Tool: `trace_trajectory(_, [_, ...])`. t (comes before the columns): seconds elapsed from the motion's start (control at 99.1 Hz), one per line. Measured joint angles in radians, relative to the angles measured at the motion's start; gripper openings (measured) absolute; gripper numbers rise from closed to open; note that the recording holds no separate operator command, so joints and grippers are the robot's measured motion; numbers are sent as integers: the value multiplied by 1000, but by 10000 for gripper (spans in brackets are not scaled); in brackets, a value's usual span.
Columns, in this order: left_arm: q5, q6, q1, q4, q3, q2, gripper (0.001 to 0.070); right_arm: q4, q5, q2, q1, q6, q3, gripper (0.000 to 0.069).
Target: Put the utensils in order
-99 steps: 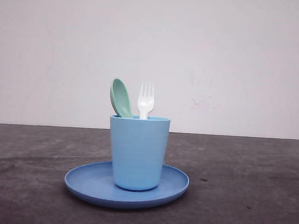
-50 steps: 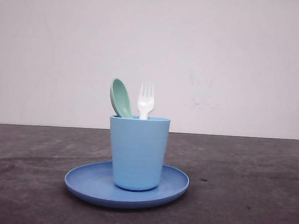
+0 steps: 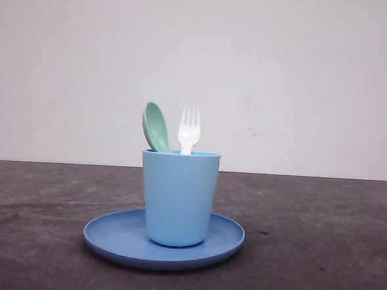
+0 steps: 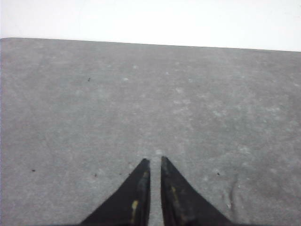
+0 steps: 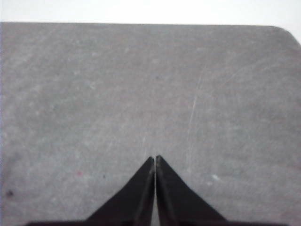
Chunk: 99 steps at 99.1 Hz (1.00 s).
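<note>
Nothing has moved since the earlier frames: the cup, the plate and both utensils sit exactly as they did a second ago.

In your front view, one light blue plastic cup (image 3: pixel 178 198) stands upright in the middle of one round blue plastic plate (image 3: pixel 106 235), which rests on the dark grey table (image 3: pixel 319 245). Two utensils stand in the cup, heads up: one mint-green plastic spoon with an oval bowl (image 3: pixel 156 127) leaning toward the left rim, and one small white plastic fork with four tines (image 3: pixel 188 129) just beside it, nearly upright. Their handles are hidden inside the cup. They look gathered there on purpose, so the task appears finished or nearly so.

In your wrist views, the left gripper (image 4: pixel 155 162) hovers over bare table with its two dark fingers nearly together, a thin slit between them. The right gripper (image 5: pixel 154 158) has its fingers pressed together. Neither holds anything.
</note>
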Motion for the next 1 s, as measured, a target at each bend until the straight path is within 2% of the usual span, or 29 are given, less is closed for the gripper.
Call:
trace_trajectory(0.202, [0,0,0,0,0,0,15,74,-3,-153,0,2,-203,4])
trace_trajectory(0.393, [0,0,0,0,0,0,15,190,-4,-230,0,16,-300,4])
trace_trajectory(0.999, [0,0,0,0,0,0,15,246,-18,-269,0,19,-345,4])
